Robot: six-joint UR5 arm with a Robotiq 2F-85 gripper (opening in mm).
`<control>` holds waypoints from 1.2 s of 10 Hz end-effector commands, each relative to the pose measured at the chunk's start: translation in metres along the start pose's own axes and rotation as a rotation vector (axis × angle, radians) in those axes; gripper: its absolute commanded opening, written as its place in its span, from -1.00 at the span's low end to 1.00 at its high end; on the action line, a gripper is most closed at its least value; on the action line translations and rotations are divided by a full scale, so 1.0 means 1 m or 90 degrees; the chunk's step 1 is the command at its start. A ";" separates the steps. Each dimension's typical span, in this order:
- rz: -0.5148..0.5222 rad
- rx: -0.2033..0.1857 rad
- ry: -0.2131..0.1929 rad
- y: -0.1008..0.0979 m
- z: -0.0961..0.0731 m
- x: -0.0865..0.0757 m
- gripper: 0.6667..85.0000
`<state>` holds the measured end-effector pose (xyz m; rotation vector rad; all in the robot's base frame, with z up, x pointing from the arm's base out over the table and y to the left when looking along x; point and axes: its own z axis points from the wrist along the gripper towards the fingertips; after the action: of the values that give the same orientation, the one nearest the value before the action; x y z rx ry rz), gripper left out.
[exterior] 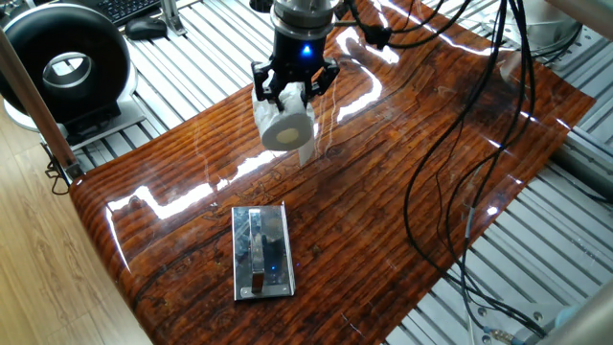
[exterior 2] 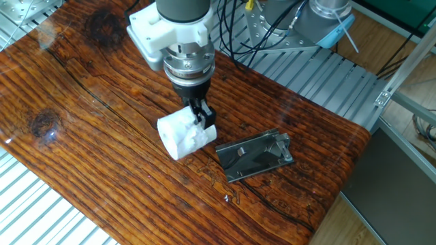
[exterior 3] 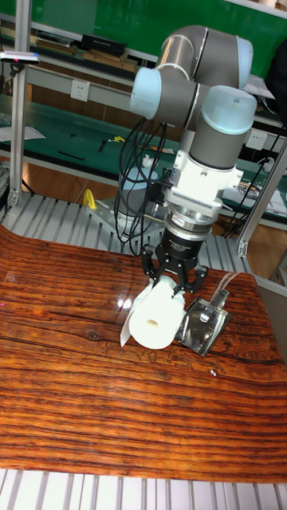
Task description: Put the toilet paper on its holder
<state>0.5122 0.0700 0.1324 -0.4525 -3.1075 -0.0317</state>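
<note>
Bright, even overhead light. White glare streaks cross the glossy dark-red grained wooden tabletop [exterior: 383,220], heaviest from 12 to 9 o'clock. The flat shiny chrome rectangular plate [exterior: 261,251] mirrors its surroundings. Shadows soft, short. All views sharp; no evident edge distortion.

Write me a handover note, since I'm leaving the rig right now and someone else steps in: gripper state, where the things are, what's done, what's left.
Gripper: fingers shut on the white roll of soft toilet paper, held lying sideways, one flat end toward the tall fixed view.
Roll: appears lifted just off the glossy wooden table; contact cannot be ruled out.
Flat shiny chrome holder plate with the raised bar: lies on the table apart from the roll, nothing on it.
Done: roll grasped.
Left: carry it over to the holder, put it on the bar, release.
</note>
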 end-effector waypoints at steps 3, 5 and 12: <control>-0.035 -0.032 0.009 0.013 -0.001 0.003 -0.99; -0.023 -0.053 0.017 0.029 -0.002 -0.004 -0.99; 0.046 -0.079 -0.016 0.081 0.007 -0.051 -0.99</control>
<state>0.5584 0.1224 0.1330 -0.5176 -3.0973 -0.1777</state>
